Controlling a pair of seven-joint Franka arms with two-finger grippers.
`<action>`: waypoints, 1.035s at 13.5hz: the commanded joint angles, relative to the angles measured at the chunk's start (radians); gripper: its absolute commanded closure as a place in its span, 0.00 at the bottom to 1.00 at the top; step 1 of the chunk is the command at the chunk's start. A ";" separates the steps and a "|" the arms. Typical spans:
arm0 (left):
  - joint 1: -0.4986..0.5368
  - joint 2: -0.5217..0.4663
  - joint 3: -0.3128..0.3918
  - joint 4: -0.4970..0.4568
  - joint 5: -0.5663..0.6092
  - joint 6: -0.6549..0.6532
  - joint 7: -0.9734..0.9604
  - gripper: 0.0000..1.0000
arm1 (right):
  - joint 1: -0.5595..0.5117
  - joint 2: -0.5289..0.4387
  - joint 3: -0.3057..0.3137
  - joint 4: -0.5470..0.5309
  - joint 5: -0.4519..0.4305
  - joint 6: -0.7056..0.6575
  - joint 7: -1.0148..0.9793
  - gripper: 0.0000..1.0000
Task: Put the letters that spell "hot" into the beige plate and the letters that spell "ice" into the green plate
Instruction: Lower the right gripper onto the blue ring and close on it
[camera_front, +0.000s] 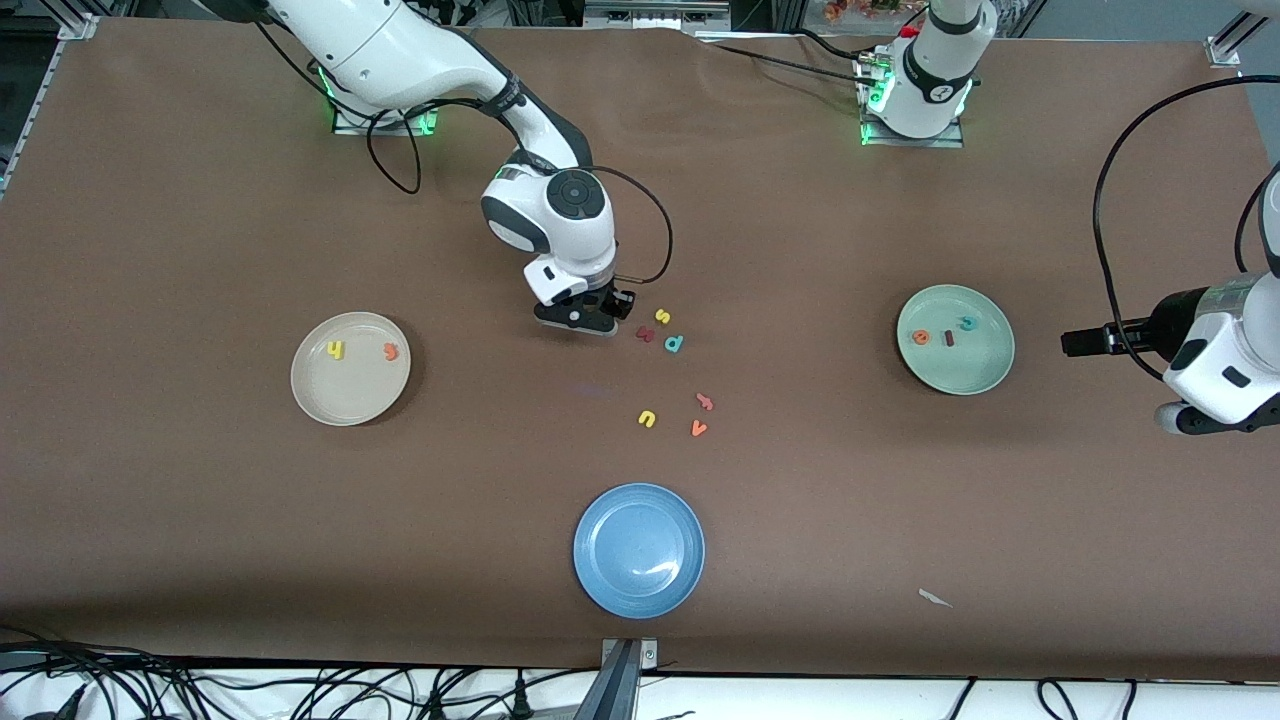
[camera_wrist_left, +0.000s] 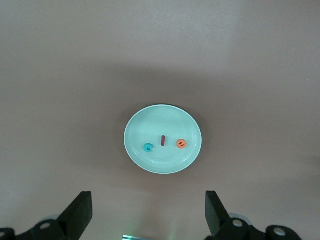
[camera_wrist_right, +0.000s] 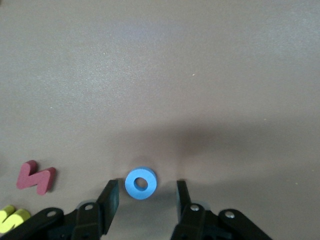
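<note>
Blue o (camera_wrist_right: 140, 183) flat on table between my right gripper (camera_wrist_right: 147, 200) fingers, gaps both sides, jaws apart. Left gripper (camera_wrist_left: 148, 215) spread wide, waiting over bare table near green plate (camera_wrist_left: 145, 120).

We see the green plate (camera_wrist_left: 163, 127) holding the teal c (camera_wrist_left: 149, 148), red i (camera_wrist_left: 163, 141) and orange e (camera_wrist_left: 181, 144), our left gripper (camera_wrist_left: 149, 216) spread wide.

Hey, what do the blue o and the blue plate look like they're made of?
The blue o looks like foam: thick for its size, matte, with a flat face, squared edges and no shine. It lies on the table between the right gripper's fingers. The blue plate looks like glazed ceramic or hard plastic; its smooth surface shows bright glare. Which of the two, I can't tell.
</note>
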 joint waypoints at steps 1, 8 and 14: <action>-0.004 -0.036 0.012 -0.042 -0.020 0.016 0.017 0.01 | 0.007 0.016 -0.004 0.021 -0.026 0.003 0.023 0.45; -0.007 -0.036 0.011 -0.047 -0.020 0.008 0.017 0.01 | 0.007 0.016 -0.007 0.021 -0.027 0.006 0.023 0.45; -0.008 -0.034 0.011 -0.050 -0.020 0.008 0.019 0.01 | 0.007 0.018 -0.007 0.021 -0.042 0.011 0.023 0.61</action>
